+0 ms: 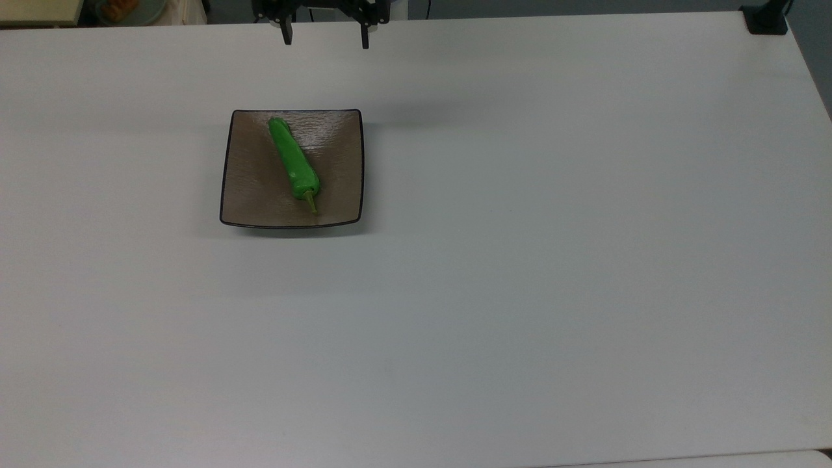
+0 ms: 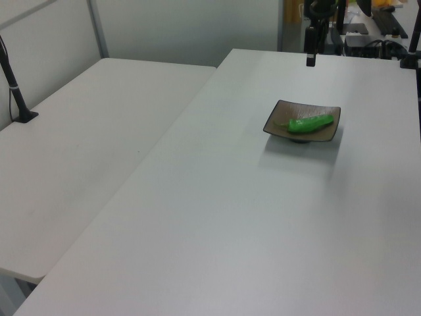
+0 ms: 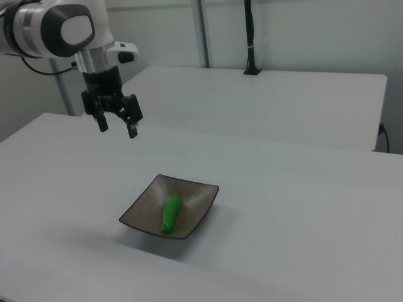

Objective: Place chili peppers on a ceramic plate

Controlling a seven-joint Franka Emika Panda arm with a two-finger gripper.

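- Top view: the green chili pepper (image 1: pixel 293 164) is seen lying on the square brown ceramic plate (image 1: pixel 250 188), its tip toward the far rim and its stem toward the near rim. The plate is set on the white tabletop (image 1: pixel 520 260), toward the top view's left. The claw (image 1: pixel 324 38) is seen at the tabletop's far edge, its two fingers spread wide apart and nothing held between them.
- Left view: the pepper (image 2: pixel 310 122) is shown lengthwise across the plate (image 2: pixel 279 118). The claw (image 2: pixel 310 58) is seen raised beyond the plate, well apart from it.
- Right view: the claw (image 3: pixel 116 126), fingers parted and empty, is held high above the tabletop (image 3: pixel 302 207), up and toward the right view's left of the plate (image 3: pixel 141 212). The pepper (image 3: pixel 170 211) is seen resting near the plate's middle.
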